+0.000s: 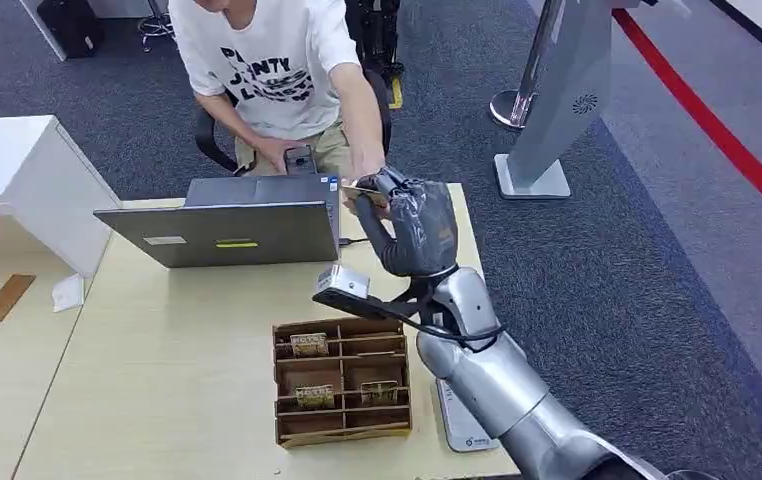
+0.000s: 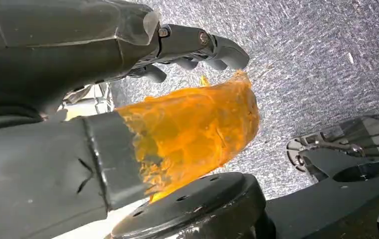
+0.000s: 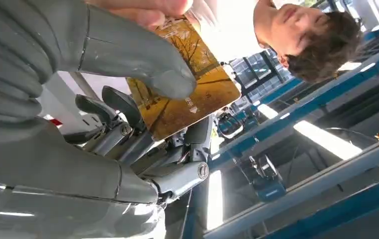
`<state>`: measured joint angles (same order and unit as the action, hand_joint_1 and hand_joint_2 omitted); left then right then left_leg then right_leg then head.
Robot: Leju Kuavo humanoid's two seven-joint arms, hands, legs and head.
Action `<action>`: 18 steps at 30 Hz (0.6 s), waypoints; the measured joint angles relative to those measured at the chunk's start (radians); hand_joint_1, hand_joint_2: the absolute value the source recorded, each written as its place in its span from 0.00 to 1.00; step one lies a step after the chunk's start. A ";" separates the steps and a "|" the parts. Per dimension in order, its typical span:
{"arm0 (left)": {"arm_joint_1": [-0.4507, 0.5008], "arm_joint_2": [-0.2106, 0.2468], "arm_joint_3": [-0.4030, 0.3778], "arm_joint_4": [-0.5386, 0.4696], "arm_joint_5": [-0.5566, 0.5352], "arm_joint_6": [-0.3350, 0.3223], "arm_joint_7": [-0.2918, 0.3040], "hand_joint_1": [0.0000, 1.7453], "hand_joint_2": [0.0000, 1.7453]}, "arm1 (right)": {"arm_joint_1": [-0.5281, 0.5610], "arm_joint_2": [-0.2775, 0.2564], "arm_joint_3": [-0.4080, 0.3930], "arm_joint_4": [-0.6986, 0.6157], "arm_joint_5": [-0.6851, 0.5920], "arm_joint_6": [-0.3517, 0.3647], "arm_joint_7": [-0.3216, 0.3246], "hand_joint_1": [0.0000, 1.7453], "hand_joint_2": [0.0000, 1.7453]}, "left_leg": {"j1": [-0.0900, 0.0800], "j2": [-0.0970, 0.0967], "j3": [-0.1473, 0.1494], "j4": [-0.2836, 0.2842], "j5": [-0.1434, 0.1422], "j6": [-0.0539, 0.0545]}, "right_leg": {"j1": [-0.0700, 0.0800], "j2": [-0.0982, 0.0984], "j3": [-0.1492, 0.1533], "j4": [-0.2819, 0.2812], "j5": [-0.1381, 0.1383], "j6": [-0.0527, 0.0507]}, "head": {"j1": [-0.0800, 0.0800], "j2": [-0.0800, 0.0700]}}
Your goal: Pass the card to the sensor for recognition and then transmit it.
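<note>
— So where is the card right now?

— Pinched in the right hand, raised past the far edge of the table, beside the open laptop. In the right wrist view the thick thumb presses on its printed face while the darker fingers back it from behind, so the hand is clamped on the card's near end.

— And the person?

— A person's hand reaches in and meets the card at the end beyond the fingertips; fingertips of that hand touch its upper corner just past the thumb. It looks like a handover, though I can't say who bears the weight.

— How will it handle?

— I judge it thin, stiff and very light, with a glossy face that could slide under smooth fingers. It wants a flat pinch across both faces near one short end, leaving the other end free for whoever takes it. Easing the thumb off too early would drop it; holding hard while the person pulls could bend it.

— The left hand?

— Hanging over carpet, with its fingers open and nothing visibly between them.

— Anything else nearby?

— A wooden card rack sits on the table below the wrist, some cards in its slots.
</note>
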<state>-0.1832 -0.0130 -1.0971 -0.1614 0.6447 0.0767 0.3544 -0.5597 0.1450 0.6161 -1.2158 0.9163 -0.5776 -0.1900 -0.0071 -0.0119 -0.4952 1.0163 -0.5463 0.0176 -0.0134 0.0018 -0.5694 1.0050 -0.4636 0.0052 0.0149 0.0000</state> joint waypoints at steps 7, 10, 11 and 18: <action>-0.001 -0.004 0.000 0.000 0.007 0.002 0.000 0.00 0.00 | 0.002 0.000 0.003 0.003 0.016 0.006 0.010 0.00 1.00 | 0.000 0.000 -0.002 0.000 0.000 0.000 | 0.000 0.000 -0.002 0.000 0.000 0.000 | 0.000 0.000; -0.001 -0.004 0.000 0.000 0.013 0.004 0.000 0.00 0.00 | 0.002 0.000 0.004 0.007 0.020 0.016 0.018 0.00 1.00 | 0.000 0.000 -0.002 0.000 0.000 0.000 | 0.000 0.000 -0.002 0.000 0.000 0.000 | 0.000 0.000; -0.001 -0.004 0.000 0.000 0.015 0.006 0.000 0.00 0.00 | 0.002 0.000 0.004 0.009 0.020 0.016 0.019 0.00 1.00 | 0.000 0.000 -0.002 0.000 0.000 0.000 | 0.000 0.000 -0.002 0.000 0.000 0.000 | 0.000 0.000; 0.000 -0.004 0.000 0.000 0.029 0.010 -0.007 0.00 0.00 | 0.015 0.000 0.008 -0.004 -0.015 0.015 0.014 0.00 1.00 | 0.000 0.000 -0.002 0.000 0.000 0.000 | 0.000 0.000 -0.002 0.000 0.000 0.000 | 0.000 0.000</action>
<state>-0.1830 -0.0172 -1.0975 -0.1614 0.6741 0.0866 0.3471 -0.5445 0.1450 0.6245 -1.2196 0.9017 -0.5623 -0.1755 -0.0072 -0.0118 -0.4969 1.0164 -0.5463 0.0176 -0.0134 0.0017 -0.5710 1.0047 -0.4635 0.0053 0.0149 0.0000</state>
